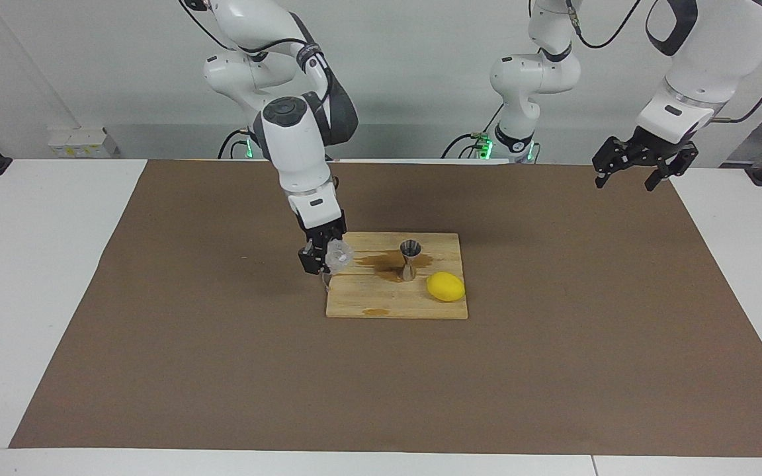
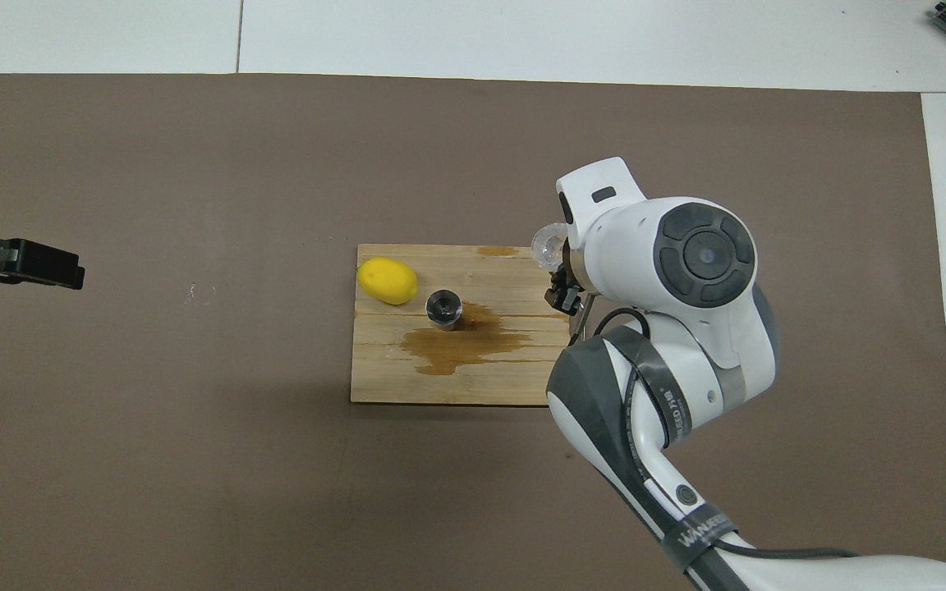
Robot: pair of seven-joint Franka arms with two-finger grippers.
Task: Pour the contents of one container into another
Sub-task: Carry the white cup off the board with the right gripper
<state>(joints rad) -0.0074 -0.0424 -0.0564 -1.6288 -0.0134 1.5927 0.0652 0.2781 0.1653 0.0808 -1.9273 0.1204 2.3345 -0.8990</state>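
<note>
Two robot arms at a table; one holds a glass beside a wet cutting board.

The right gripper, jaws closed on the tipped glass, hangs over the board's edge toward its own end; the steel jigger stands in a brown puddle beside a lemon. The left gripper waits, jaws wide. Righting the glass before setting it down seems wise. The arm's lettering is unreadable.

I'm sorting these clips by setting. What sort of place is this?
Probably a robotics lab, not a kitchen: two white arms on a white table with a brown mat, and a staged cutting board holding a jigger and lemon.
</note>
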